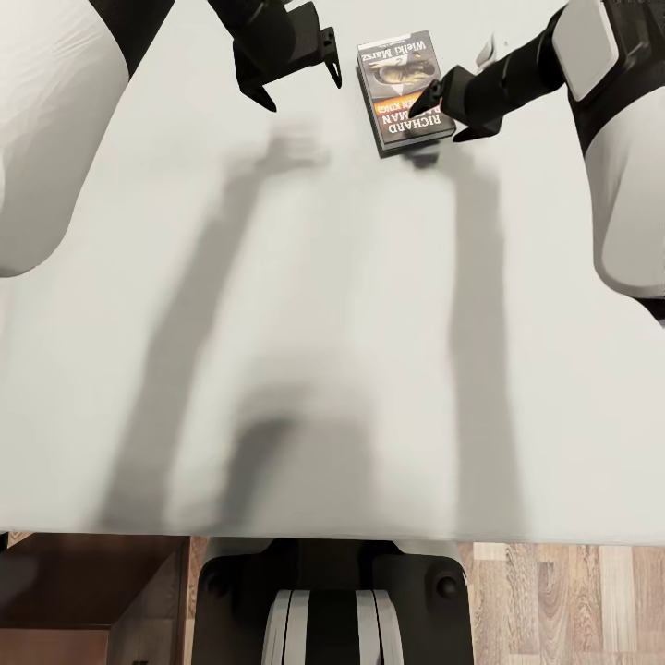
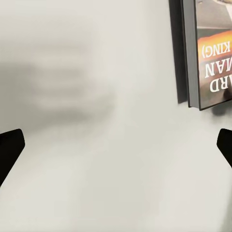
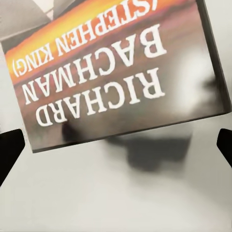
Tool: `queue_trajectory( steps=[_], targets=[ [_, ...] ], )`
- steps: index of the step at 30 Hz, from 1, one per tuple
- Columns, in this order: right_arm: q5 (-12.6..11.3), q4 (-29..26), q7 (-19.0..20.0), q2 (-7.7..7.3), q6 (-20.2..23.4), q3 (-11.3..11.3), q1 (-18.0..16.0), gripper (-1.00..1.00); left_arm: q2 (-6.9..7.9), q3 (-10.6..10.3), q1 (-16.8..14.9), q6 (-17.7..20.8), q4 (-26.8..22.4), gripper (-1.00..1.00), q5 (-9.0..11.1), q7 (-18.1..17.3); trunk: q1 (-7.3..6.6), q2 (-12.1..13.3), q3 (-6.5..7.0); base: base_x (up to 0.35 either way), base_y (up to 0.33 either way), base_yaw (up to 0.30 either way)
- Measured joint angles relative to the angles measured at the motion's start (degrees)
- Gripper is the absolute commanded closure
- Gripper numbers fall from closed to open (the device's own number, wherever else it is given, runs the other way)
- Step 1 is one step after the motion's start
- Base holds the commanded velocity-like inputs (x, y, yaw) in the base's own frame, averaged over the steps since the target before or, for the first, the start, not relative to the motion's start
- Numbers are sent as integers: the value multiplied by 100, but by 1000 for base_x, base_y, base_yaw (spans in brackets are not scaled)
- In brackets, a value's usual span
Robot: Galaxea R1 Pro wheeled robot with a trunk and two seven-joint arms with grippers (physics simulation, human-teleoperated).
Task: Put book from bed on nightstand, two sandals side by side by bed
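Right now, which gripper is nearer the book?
The right gripper: its open fingers hang over the book's near corner on the bed. The left gripper, also open, is beside it, over bare mattress.

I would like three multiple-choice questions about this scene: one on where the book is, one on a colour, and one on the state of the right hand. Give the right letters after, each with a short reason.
1. Where does the book lie?
A. on the mattress
B. on the wooden floor
C. on a nightstand

2. What colour is the band across the book's cover?
A. green
B. orange
C. blue

3. In what state is the right hand?
A. shut on the book
B. open, over the book's near end
C. open, holding a sandal

Answers:
1 A: the head view shows the book flat on the off-white mattress.
2 B: the right wrist view shows an orange band above the white lettering.
3 B: the right wrist view shows the two fingertips wide apart, and the book lies beyond them, not clamped.
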Motion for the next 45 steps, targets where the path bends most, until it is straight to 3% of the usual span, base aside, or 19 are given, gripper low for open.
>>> queue_trajectory(
  steps=[45],
  targets=[
    [-40, -293, 230, -61, -4, -2, 298, -100, 0, -1, 22, 0, 0, -100, 0, 1, -1, 0, 1, 0, 0, 0]
  ],
)
